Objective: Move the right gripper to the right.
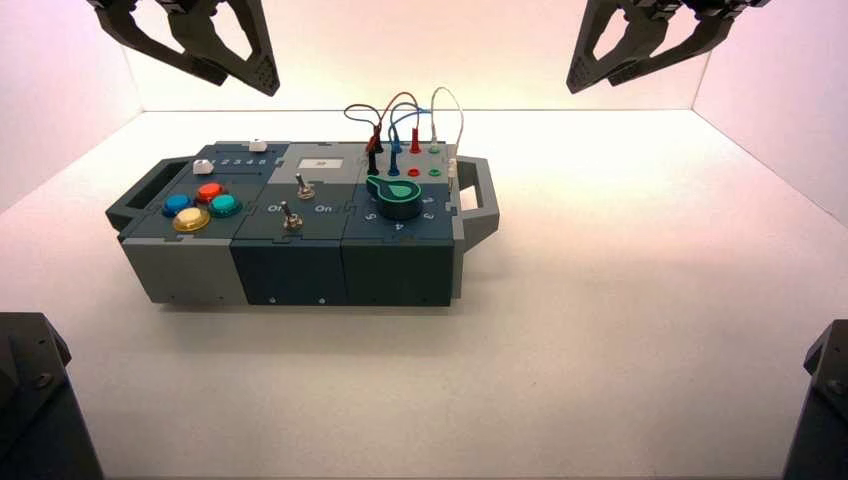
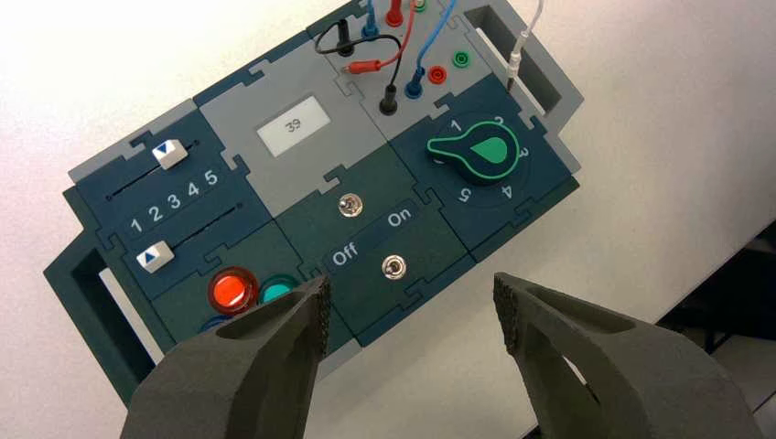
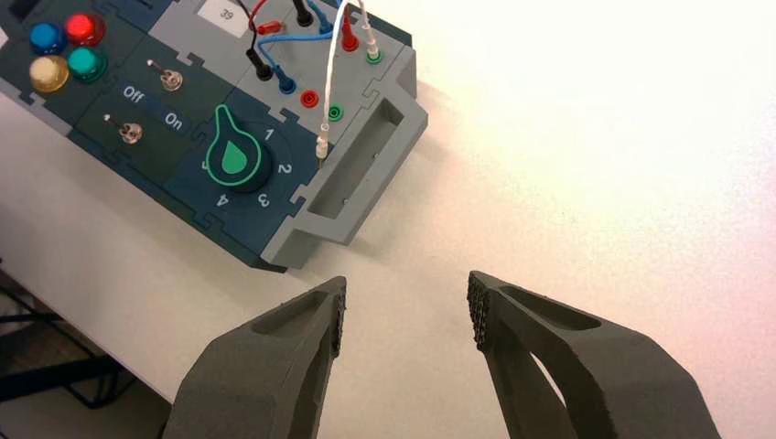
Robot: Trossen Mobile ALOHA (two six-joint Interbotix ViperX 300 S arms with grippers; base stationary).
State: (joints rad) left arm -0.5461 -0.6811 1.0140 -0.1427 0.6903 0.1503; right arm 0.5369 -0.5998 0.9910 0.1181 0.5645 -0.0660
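So both arms hang up high, nothing in hand. Right gripper (image 1: 640, 62) sits in the upper right of the high view, fingers spread and empty, off past the box's (image 1: 300, 250) right handle (image 1: 478, 200) over bare table (image 1: 650, 330), so a sideways slide to the right looks clear to me. Left gripper (image 1: 215, 50) waits upper left, spread apart too, above the button end. Green knob (image 3: 236, 158) and the loose wires (image 1: 400, 110) sit well below, probably safe
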